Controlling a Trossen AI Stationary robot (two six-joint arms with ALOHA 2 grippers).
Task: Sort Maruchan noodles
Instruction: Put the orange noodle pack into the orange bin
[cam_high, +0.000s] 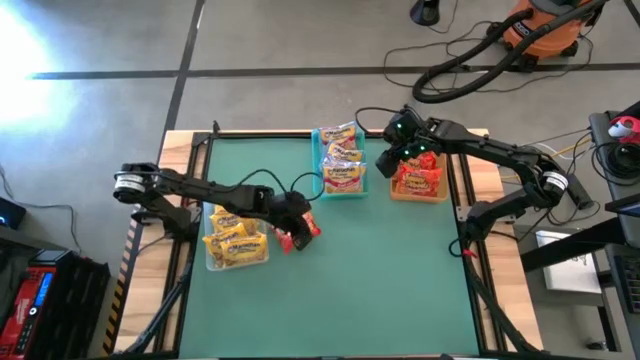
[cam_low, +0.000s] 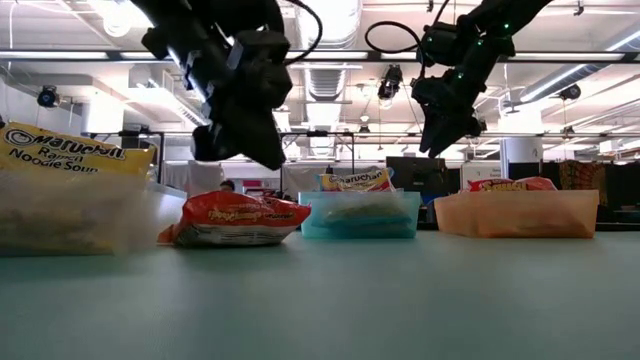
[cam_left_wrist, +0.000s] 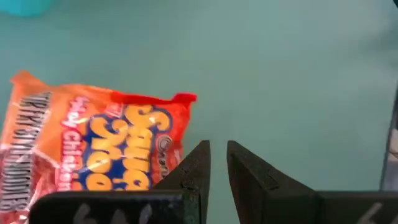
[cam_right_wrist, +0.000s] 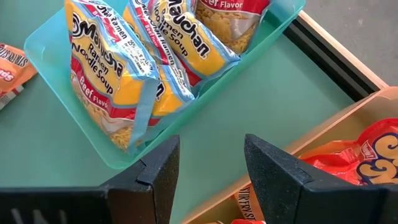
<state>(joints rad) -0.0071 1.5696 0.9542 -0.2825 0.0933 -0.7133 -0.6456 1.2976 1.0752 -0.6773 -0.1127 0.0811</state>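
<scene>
One red-orange noodle packet (cam_high: 302, 234) (cam_left_wrist: 93, 149) lies flat on the green mat, right of the clear tray (cam_high: 235, 262) holding yellow packets (cam_high: 235, 240). My left gripper (cam_high: 293, 212) (cam_left_wrist: 217, 152) hangs shut just above and beside this packet (cam_low: 235, 220), clear of it. The teal tray (cam_high: 341, 194) (cam_right_wrist: 81, 124) holds yellow-and-red packets (cam_right_wrist: 124, 81). The tan tray (cam_high: 418, 196) (cam_right_wrist: 348, 118) holds red packets (cam_right_wrist: 367, 155). My right gripper (cam_high: 392, 160) (cam_right_wrist: 211, 155) is open and raised over the gap between the teal and tan trays, holding nothing.
The three trays stand on the far half of the mat: clear on the left, teal in the middle (cam_low: 360, 215), tan on the right (cam_low: 515, 215). The mat's near half is bare green. Black rails frame the table. A vacuum and hose lie on the floor beyond.
</scene>
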